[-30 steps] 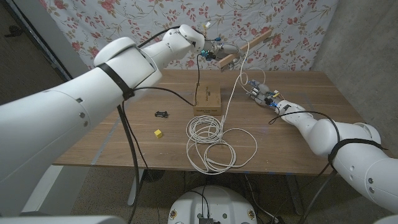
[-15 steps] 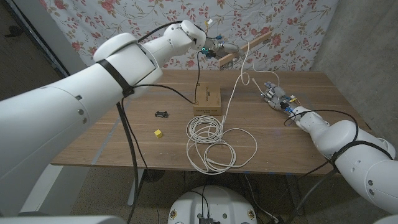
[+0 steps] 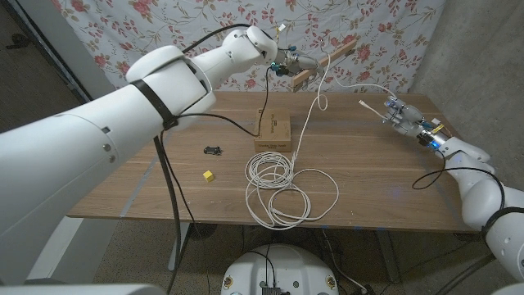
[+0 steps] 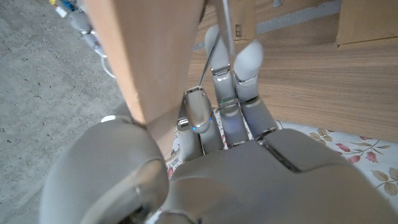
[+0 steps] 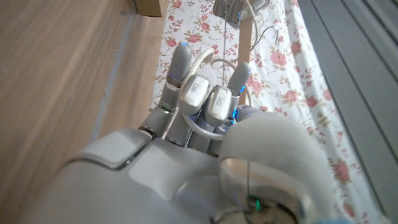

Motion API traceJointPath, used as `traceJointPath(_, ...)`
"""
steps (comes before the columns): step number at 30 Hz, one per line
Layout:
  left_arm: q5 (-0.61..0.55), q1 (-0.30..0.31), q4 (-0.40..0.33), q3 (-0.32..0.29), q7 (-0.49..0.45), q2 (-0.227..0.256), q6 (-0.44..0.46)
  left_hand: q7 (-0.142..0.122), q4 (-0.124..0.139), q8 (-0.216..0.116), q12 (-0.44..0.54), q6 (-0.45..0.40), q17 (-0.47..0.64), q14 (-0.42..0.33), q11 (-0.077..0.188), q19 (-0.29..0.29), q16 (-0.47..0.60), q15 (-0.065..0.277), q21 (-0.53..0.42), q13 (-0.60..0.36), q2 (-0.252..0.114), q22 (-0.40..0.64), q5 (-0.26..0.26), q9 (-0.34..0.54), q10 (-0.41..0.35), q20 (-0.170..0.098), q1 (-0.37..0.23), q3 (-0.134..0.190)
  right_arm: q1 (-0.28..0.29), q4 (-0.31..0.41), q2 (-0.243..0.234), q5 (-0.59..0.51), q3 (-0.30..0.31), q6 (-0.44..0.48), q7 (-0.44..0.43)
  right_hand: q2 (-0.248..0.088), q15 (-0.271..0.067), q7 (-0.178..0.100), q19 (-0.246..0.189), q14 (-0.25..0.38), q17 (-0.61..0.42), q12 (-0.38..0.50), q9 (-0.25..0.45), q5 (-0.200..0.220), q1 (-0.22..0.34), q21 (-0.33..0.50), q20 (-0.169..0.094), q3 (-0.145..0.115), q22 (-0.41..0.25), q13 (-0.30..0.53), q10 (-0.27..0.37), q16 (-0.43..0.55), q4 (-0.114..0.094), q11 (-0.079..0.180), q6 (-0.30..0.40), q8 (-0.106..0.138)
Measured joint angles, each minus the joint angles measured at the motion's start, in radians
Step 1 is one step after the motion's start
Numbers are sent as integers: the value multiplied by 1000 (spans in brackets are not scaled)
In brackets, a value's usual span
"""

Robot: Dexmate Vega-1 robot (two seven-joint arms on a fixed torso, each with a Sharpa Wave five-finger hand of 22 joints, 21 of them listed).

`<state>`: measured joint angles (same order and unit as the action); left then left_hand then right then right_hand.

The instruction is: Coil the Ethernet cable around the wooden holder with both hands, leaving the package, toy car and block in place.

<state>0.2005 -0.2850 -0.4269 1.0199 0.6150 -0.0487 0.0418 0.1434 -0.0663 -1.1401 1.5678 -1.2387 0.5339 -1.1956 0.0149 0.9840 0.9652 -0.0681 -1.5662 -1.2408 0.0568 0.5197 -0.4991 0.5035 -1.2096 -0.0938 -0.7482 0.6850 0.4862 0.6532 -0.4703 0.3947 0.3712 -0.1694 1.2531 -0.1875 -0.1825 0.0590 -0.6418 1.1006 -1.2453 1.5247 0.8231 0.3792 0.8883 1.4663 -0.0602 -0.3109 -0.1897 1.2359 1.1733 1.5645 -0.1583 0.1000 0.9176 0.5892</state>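
White Ethernet cable (image 3: 288, 190) — loose coils on the table, one strand rising to both hands. Right hand (image 3: 407, 117) gripped its end out to the side; left hand (image 3: 288, 63) clasped the wooden holder (image 3: 326, 62) aloft, beyond the package (image 3: 273, 129).

Wooden holder (image 3: 327, 62): pale plank, raised off the surface at far centre, tilted. White Ethernet cable (image 3: 278, 187): loose coils on the near-centre surface; we see one strand rising to the holder, then running right.
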Motion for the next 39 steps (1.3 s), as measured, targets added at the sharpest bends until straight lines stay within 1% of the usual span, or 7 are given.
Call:
traceJointPath(5, -8, 8, -5, 26, -91, -18, 25, 0, 0, 0, 0, 0, 0, 0, 2, 0, 0, 0, 0, 0, 0, 2, 0, -4, 2, 0, 0, 0, 49, 137, -127, 163, -140, -61, 59, 0, 0, 0, -16, 0, 0, 15, 4, -8, 0, 0, -2, -11, 1, 0, 0, 0, -3, 0, 0, 13)
traceJointPath(7, -9, 11, -7, 34, -115, -26, 31, 0, 0, 0, 0, 0, 0, 0, 2, 0, 0, 0, 0, 0, 0, 2, 0, -4, 2, 0, 0, 0, 74, 227, -200, 257, -238, -83, 79, 0, 4, 0, -28, 4, 0, 21, 4, -8, 0, 0, -3, -14, 4, 0, 0, 0, -6, 0, 0, 14)
traceJointPath(8, -9, 12, -7, 38, -115, -29, 31, 0, 0, 0, 0, 0, 0, 0, 1, 0, 0, 0, 0, 0, -3, 5, 0, -4, 1, 0, 3, 0, 74, 227, -200, 279, -238, -88, 83, 0, 5, 0, -30, 5, 0, 21, 4, -8, 0, 0, -5, -17, 4, 0, 0, 4, -8, 0, 0, 14)
traceJointPath(9, -11, 14, -7, 44, -151, -35, 39, 0, 0, -2, 0, 0, 0, 0, 1, 0, 0, 0, 0, 0, -5, 6, 0, -4, 1, 0, 5, 0, 89, 282, -242, 320, -312, -97, 89, 0, 5, 0, -30, 5, 0, 25, 4, -13, 0, 0, -6, -18, 4, 0, 0, 4, -10, 0, 0, 14)
traceJointPath(19, -43, 25, -10, 105, -271, -81, 67, 0, -4, -8, 0, -1, 0, 0, 1, 0, 0, 0, 0, 0, -5, 19, -4, -2, 1, 0, 5, 4, 114, 430, -362, 669, -636, -150, 115, 6, 7, 4, -39, 7, 0, 32, 2, -19, -6, 0, -4, -36, 6, 0, -1, 4, -8, -1, -3, 22)
traceJointPath(28, -70, 28, -11, 141, -226, -106, 58, 0, -4, -9, 0, -1, 0, 0, 1, 0, 0, 0, 0, 0, -5, 9, -9, -5, 1, 0, 5, 4, 73, 437, -403, 959, -759, -155, 120, 11, 11, 4, -39, 11, 0, 32, -10, -25, -11, 4, -4, -44, 1, 0, 3, 4, -8, 2, -3, 22)
traceJointPath(39, -68, 9, -5, 128, 38, -99, -55, -6, 0, -17, 0, 5, 0, 0, 5, 0, 0, 0, 21, 0, -5, -52, -9, 3, 5, 0, 5, 0, 24, 344, -395, 1095, -756, -111, 124, 10, 11, 4, -29, 11, 0, 36, -27, -36, -19, 13, -5, -51, -2, 0, 3, 4, -2, 2, -3, 22)
